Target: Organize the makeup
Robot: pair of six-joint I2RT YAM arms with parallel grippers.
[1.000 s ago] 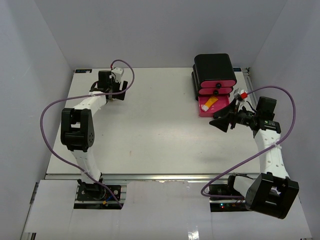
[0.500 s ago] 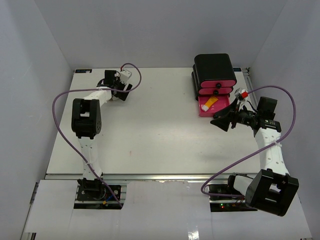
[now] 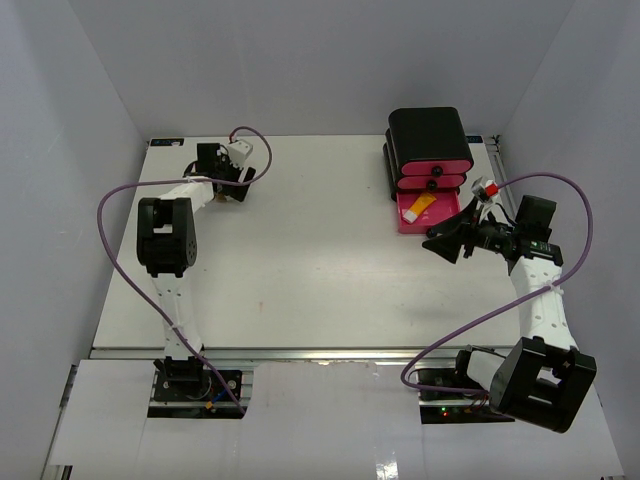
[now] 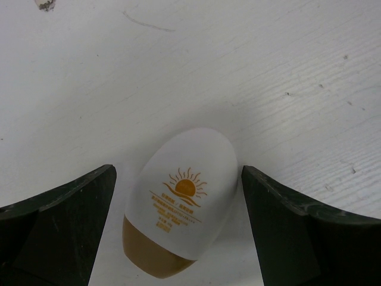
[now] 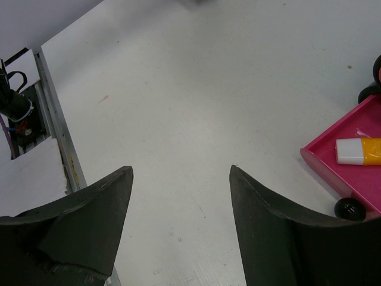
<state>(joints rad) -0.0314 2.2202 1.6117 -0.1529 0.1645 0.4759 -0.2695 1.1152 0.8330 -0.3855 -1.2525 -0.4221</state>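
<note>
A white oval bottle (image 4: 181, 196) with a tan cap and an orange sun print lies flat on the table between the open jaws of my left gripper (image 4: 178, 179), touching neither finger. In the top view that gripper (image 3: 222, 180) is at the far left of the table and hides the bottle. An orange tube with a white cap (image 3: 419, 207) (image 5: 359, 151) lies in the pulled-out pink drawer (image 3: 447, 213) (image 5: 333, 170). My right gripper (image 3: 440, 243) (image 5: 181, 173) stands open and empty just in front of that drawer.
A black box with pink drawers (image 3: 430, 145) stands at the far right; its lowest drawer is pulled out, with black knobs (image 5: 348, 208) on its front. The table's metal edge rail (image 5: 56, 128) runs along the left of the right wrist view.
The left arm swung its gripper slightly right along the far edge, then back left. The right arm has not moved.
</note>
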